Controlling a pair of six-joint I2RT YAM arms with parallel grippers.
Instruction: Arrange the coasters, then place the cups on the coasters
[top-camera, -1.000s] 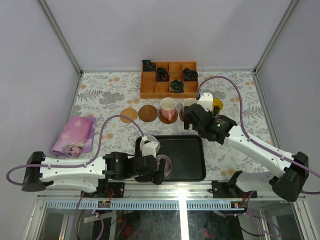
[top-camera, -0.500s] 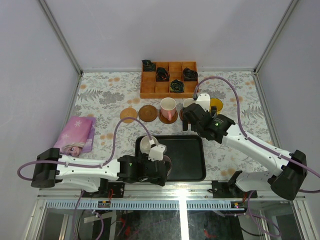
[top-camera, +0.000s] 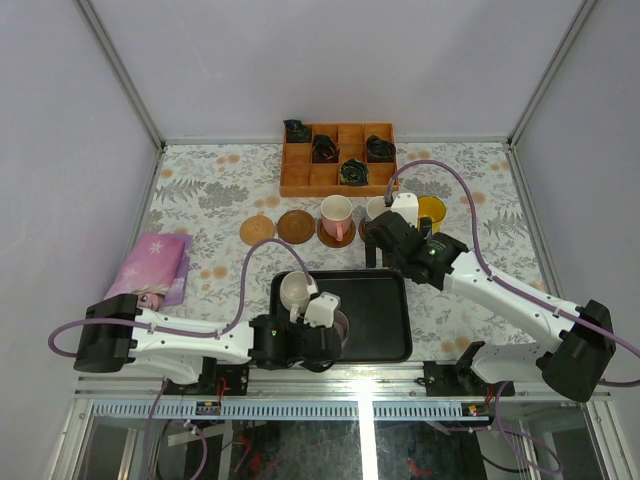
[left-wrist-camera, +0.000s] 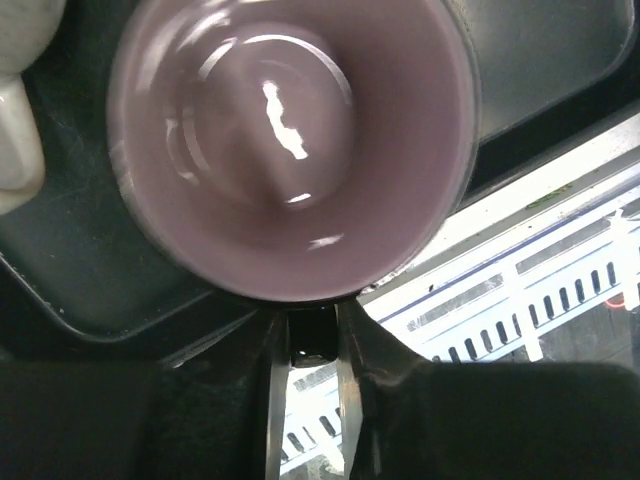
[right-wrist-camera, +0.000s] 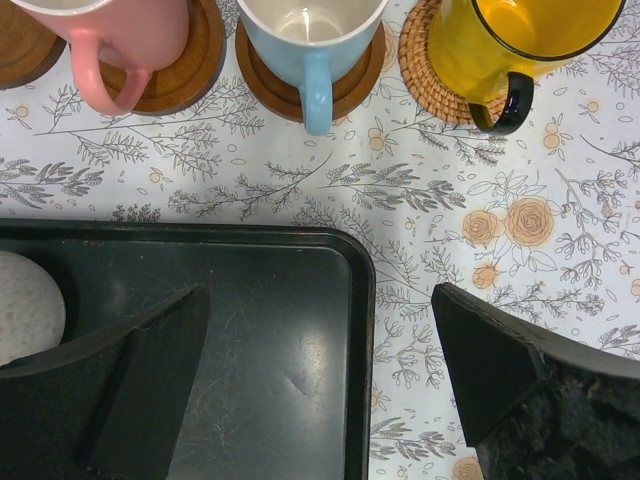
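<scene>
Left tool (left-wrist-camera: 311, 325): narrow, pinched on handle of glossy mauve ceramic cup (left-wrist-camera: 290, 150), at near edge of flat black rectangular tray (top-camera: 375, 310).
Cream-white ceramic cup (top-camera: 296, 290): upright in tray, just beside mauve one.
Right tool (right-wrist-camera: 320, 300): spread wide, holding nothing, above tray's far right corner.
Row beyond tray: pink handled cup (right-wrist-camera: 110, 30) and light blue handled cup (right-wrist-camera: 310, 40), each on a round brown wooden coaster (right-wrist-camera: 190, 70); yellow handled cup (right-wrist-camera: 530, 40) on paler woven coaster (right-wrist-camera: 420, 60).
Left of row: two bare brown coasters (top-camera: 257, 229) on floral-patterned bench (right-wrist-camera: 450, 200).
Far edge: orange square-celled wooden box (top-camera: 300, 180).
</scene>
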